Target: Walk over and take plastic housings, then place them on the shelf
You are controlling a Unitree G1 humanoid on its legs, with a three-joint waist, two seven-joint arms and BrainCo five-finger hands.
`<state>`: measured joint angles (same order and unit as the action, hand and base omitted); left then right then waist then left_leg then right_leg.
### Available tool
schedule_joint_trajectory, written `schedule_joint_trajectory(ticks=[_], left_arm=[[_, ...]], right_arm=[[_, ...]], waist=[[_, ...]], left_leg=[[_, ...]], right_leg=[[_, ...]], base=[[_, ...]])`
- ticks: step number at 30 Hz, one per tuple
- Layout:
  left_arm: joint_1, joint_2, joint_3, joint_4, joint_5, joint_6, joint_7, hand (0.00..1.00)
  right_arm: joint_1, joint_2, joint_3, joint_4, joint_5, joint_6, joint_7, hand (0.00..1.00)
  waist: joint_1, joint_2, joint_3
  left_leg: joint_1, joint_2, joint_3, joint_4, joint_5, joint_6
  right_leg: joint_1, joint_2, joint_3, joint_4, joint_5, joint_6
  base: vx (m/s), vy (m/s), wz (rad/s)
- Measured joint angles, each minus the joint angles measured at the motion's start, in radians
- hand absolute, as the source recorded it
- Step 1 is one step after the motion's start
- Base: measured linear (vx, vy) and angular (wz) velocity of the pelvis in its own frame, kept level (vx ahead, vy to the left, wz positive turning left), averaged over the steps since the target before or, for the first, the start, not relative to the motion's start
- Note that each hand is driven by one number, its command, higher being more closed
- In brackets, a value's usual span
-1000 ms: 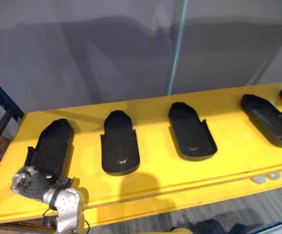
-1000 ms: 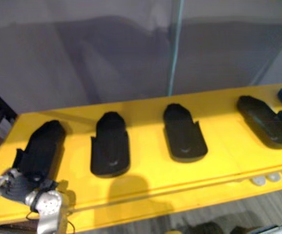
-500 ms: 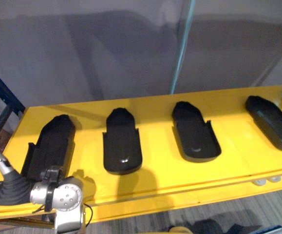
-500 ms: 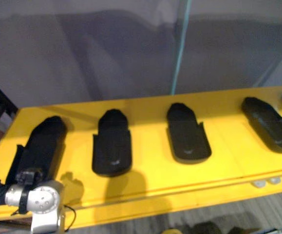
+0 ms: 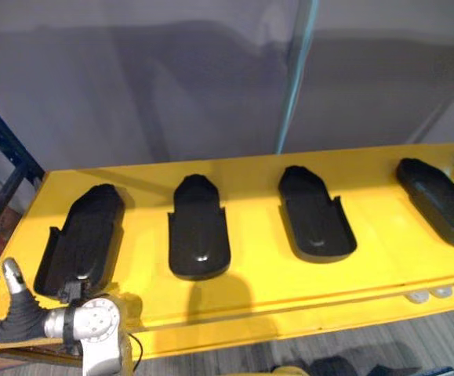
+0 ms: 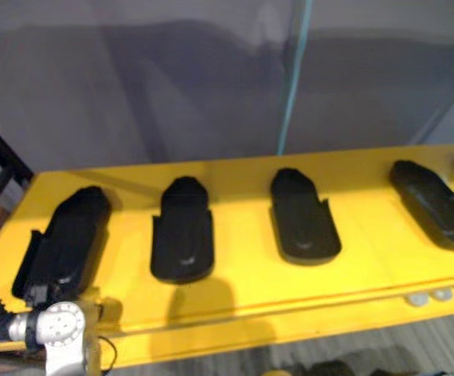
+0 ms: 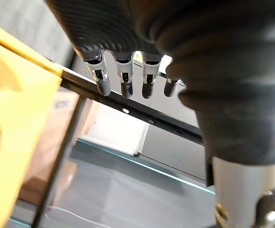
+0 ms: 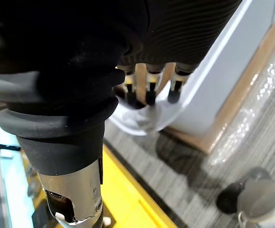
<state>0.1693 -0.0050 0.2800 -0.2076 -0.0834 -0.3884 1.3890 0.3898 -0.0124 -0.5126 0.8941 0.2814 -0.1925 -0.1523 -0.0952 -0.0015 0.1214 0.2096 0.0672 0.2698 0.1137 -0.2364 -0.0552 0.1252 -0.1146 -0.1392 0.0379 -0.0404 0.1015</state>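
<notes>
A grey wall (image 5: 132, 78) backs the yellow shelf (image 5: 289, 282). Black plastic housings lie on it in a row from 9 to 3 o'clock, well apart: leftmost housing (image 5: 81, 239), second housing (image 5: 199, 229), third housing (image 5: 314, 215), fourth housing (image 5: 438, 196). A bare strip runs along the front edge at 6 o'clock. The left hand (image 5: 15, 315) hangs at 8 o'clock off the shelf's corner, fingers straight and empty. The right hand (image 8: 149, 92) hangs relaxed and empty over the floor (image 8: 251, 156).

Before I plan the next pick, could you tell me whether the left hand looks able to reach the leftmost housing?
Probably yes: the left hand hangs open just beside the leftmost housing, at its near end, with nothing between them.
</notes>
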Motion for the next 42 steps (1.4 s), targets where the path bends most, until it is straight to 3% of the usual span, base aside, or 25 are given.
schedule_joint_trajectory(ticks=[15, 31, 42], left_arm=[[0.008, 0.007, 0.027, 0.172, -0.151, 0.021, -0.105, 0.00], [-0.009, 0.036, -0.019, 0.329, -0.156, 0.020, -0.166, 0.00], [-0.027, 0.036, -0.029, 0.347, -0.153, 0.021, -0.191, 0.00]], right_arm=[[0.002, -0.013, 0.026, -0.015, 0.000, 0.005, 0.001, 0.00], [0.005, -0.024, 0.042, -0.026, -0.002, 0.016, 0.003, 0.00], [0.006, -0.026, 0.041, -0.033, -0.022, 0.023, 0.011, 0.00]], waist=[[0.000, 0.007, -0.005], [-0.002, 0.008, -0.007], [-0.007, 0.010, -0.006]], left_leg=[[0.001, -0.004, 0.003, -0.001, 0.001, 0.001], [0.016, -0.004, 0.015, -0.003, 0.001, 0.001], [0.017, -0.001, 0.018, -0.001, 0.001, 0.001]], right_leg=[[0.023, 0.000, -0.001, -0.056, 0.031, -0.001], [0.034, 0.001, 0.007, -0.062, 0.036, -0.001], [0.034, 0.003, 0.011, -0.055, 0.036, -0.002]], base=[[0.00, 0.000, 0.00], [-0.01, -0.014, -0.01], [-0.01, -0.009, 0.00]])
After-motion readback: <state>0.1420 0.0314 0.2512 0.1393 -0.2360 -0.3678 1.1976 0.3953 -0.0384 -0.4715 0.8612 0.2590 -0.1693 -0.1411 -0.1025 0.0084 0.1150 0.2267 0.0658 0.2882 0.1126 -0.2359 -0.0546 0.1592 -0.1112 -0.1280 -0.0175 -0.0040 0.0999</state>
